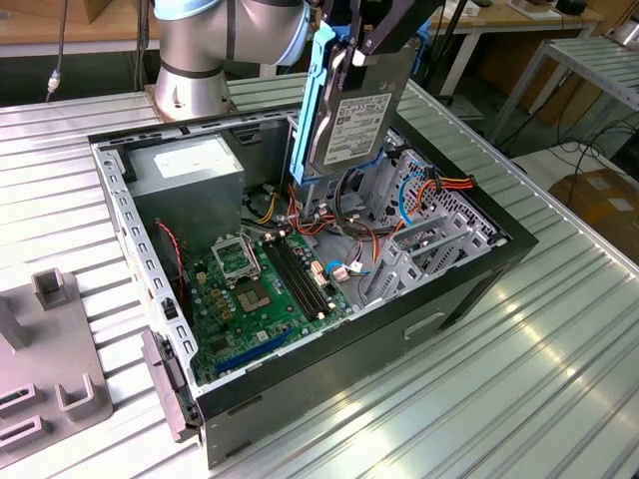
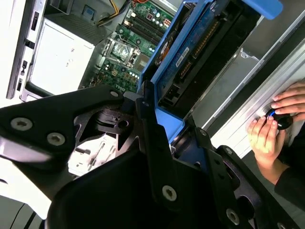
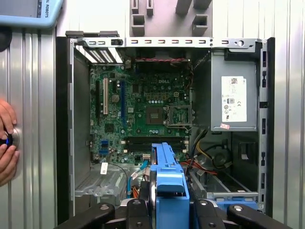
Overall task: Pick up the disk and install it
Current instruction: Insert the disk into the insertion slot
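Your gripper (image 1: 364, 48) is pinching the disk (image 1: 349, 150) by its upper end, jaws pressed against it. The disk hangs over the open computer case (image 1: 469, 274), at about 12 o'clock from the green motherboard (image 1: 260, 284) in the exterior view. Its long axis runs close to vertical, with the top leaning a little toward 1 o'clock. The white label (image 1: 356, 122) faces that camera, and you cannot make out its fine black print. The blue carrier rail (image 1: 308, 110) runs down the disk's 9 o'clock edge. In the first wrist view the power supply (image 3: 233, 62) carries a white printed sticker (image 3: 234, 99). A person's hand (image 3: 6, 160) rests on the ribbed table (image 3: 38, 119), just beside the case.
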`<state>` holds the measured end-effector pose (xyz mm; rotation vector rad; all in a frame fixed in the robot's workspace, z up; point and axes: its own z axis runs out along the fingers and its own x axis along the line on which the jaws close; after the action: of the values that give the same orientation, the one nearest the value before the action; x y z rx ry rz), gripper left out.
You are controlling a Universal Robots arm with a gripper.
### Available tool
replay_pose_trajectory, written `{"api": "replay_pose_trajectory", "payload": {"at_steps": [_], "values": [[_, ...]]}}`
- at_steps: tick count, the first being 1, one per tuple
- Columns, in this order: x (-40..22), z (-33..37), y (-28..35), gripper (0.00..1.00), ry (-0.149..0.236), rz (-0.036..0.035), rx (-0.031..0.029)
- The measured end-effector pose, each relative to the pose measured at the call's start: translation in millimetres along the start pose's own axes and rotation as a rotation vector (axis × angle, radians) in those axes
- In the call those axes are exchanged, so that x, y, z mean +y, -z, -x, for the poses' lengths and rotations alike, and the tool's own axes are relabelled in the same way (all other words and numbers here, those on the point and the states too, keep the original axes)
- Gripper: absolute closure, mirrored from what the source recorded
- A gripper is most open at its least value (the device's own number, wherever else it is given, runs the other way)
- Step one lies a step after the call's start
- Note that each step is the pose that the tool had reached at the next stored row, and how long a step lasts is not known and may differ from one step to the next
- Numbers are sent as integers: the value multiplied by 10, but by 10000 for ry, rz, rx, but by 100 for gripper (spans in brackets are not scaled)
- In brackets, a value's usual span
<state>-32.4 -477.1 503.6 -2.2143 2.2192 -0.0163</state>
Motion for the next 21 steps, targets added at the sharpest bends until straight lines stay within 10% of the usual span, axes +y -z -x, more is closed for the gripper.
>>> {"api": "replay_pose_trajectory", "payload": {"at_steps": [9, 12, 21], "values": [[-47, -454, -61, 63, 0, 1, -4], [-82, -502, -65, 63, 1, 7, -1], [-471, -547, -85, 63, 0, 103, -2]]}}
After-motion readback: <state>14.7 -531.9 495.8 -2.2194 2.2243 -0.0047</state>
